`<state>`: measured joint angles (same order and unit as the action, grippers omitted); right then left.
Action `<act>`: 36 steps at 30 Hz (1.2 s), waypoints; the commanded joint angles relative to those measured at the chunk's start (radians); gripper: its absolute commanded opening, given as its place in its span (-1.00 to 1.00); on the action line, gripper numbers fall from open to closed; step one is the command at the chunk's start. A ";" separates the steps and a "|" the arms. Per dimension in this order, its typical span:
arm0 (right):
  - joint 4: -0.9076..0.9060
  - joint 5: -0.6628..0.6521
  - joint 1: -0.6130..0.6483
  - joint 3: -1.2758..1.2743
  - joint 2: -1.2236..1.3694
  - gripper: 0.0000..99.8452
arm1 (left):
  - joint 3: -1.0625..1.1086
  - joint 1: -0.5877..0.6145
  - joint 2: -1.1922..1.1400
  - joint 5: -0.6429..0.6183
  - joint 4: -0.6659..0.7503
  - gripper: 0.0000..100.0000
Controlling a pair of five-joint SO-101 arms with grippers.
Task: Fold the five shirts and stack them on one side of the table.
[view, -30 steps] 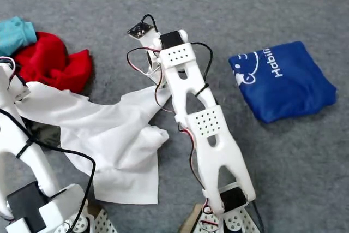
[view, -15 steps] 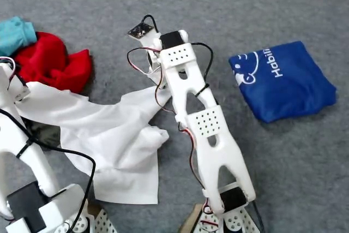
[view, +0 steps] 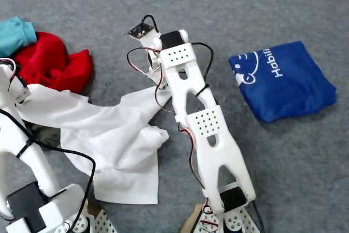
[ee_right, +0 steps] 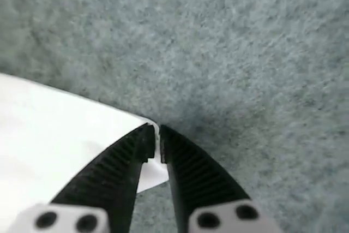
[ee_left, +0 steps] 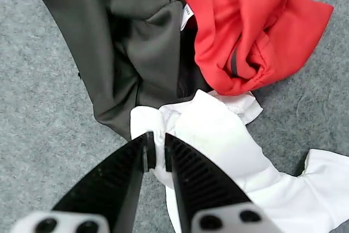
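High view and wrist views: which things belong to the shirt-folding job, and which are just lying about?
Job: white shirt, pinched by left hand and right hand; red shirt; teal shirt; folded blue shirt; dark grey shirt.
Lying about: grey table cover.

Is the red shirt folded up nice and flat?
No, the red shirt lies crumpled in a lumpy heap next to the spread-out white shirt.
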<state>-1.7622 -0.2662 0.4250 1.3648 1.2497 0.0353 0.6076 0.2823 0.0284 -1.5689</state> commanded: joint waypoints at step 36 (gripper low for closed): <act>-0.009 0.000 -0.085 0.101 -1.190 -1.00 | -0.183 0.015 0.596 0.002 -0.051 -0.96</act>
<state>-1.7683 -0.2677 0.3698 1.4108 0.1803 -0.0936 0.6137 0.8086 0.0284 -1.6395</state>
